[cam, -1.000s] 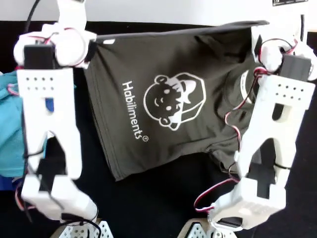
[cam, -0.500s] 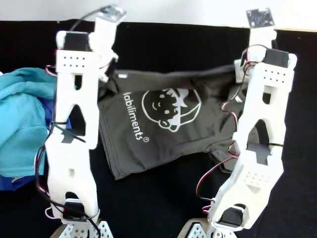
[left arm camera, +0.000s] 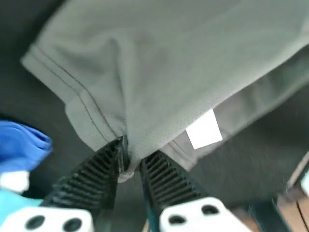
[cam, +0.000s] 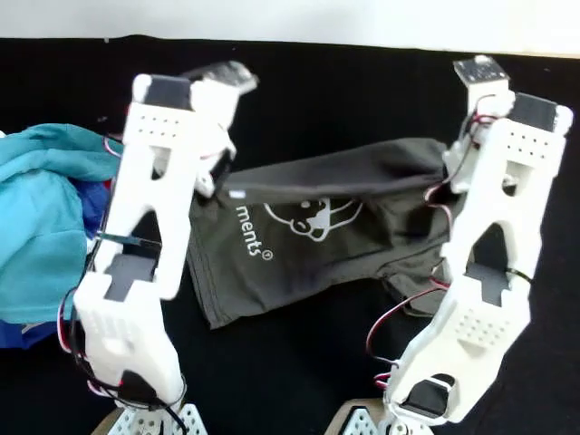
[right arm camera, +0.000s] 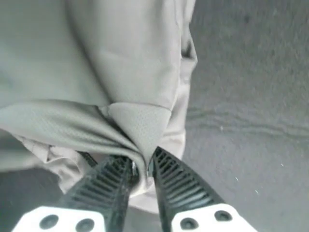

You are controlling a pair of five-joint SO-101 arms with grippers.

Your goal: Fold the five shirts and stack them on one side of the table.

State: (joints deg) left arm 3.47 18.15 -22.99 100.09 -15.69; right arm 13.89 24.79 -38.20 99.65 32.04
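A dark grey shirt [cam: 317, 236] with a white cartoon print lies mid-table, its far edge lifted and folded toward the near side. My left gripper [left arm camera: 130, 162] is shut on the shirt's [left arm camera: 159, 63] hem corner, at the fold's left end [cam: 222, 177] in the high view. My right gripper [right arm camera: 141, 169] is shut on a bunched corner of the same shirt [right arm camera: 111, 72], at the fold's right end [cam: 449, 172]. The fold covers the upper half of the print.
A pile of teal and blue shirts [cam: 41, 227] sits at the table's left edge; a blue piece [left arm camera: 21, 150] shows in the left wrist view. The black tabletop [cam: 299, 372] lies bare in front of the shirt. Both arms' white bodies flank the shirt.
Both grippers have carried the shirt's far edge down and toward the near side. The shirt went from held up and spread to folded over, now covering part of the print.
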